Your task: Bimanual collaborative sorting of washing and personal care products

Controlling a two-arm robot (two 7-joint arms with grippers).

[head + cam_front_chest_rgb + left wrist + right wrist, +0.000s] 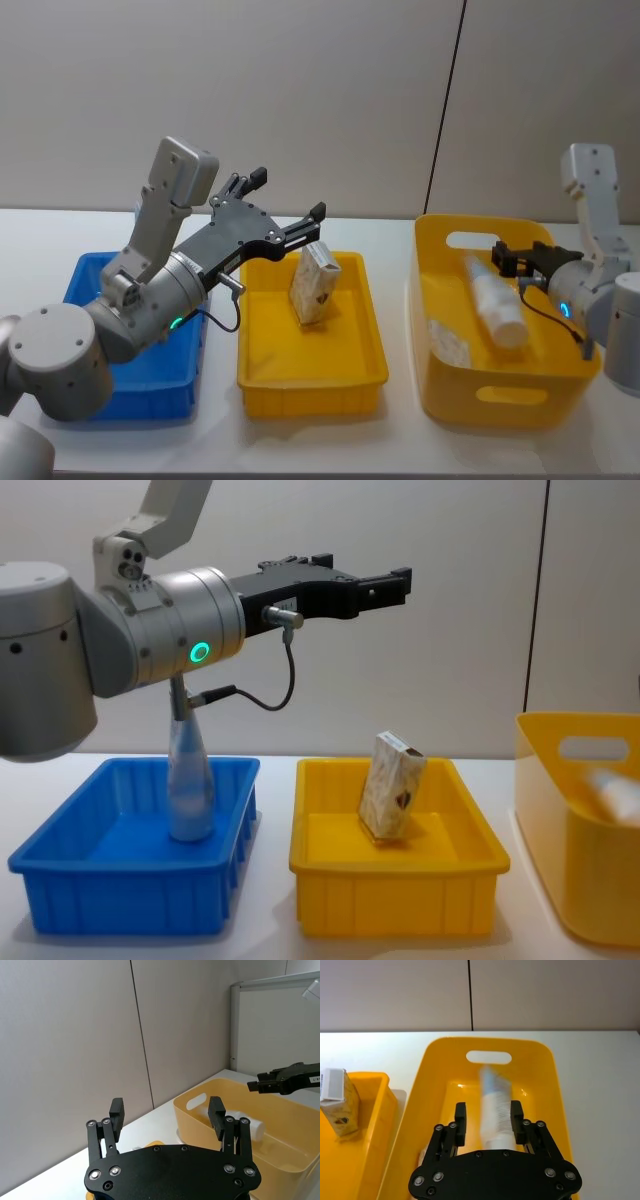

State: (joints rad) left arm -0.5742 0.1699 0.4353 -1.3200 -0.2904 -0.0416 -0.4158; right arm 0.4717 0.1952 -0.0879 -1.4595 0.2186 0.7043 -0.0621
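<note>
Beige and patterned, a carton [316, 284] stands tilted in the shallow yellow tray [311, 372] at the middle of the white table [400, 440], leaning toward the tray's far wall. To the robot's right, a pale tube [496, 298] lies slanted inside the deep yellow bin [500, 390], its cap end toward the near wall, with a small whitish package [449, 342] lying low on the bin's left side. On the robot's left, a clear cone-shaped bottle [189, 780] stands upright in the blue bin [130, 890]. The left gripper [288, 208] hangs in the air above the far left corner of the yellow tray, its two fingers spread wide with nothing between them, well above the carton. The right gripper [507, 260] sits over the deep bin just above the tube; its fingers [460, 1117] are parted on either side of the tube, and whether they touch it cannot be told.
</note>
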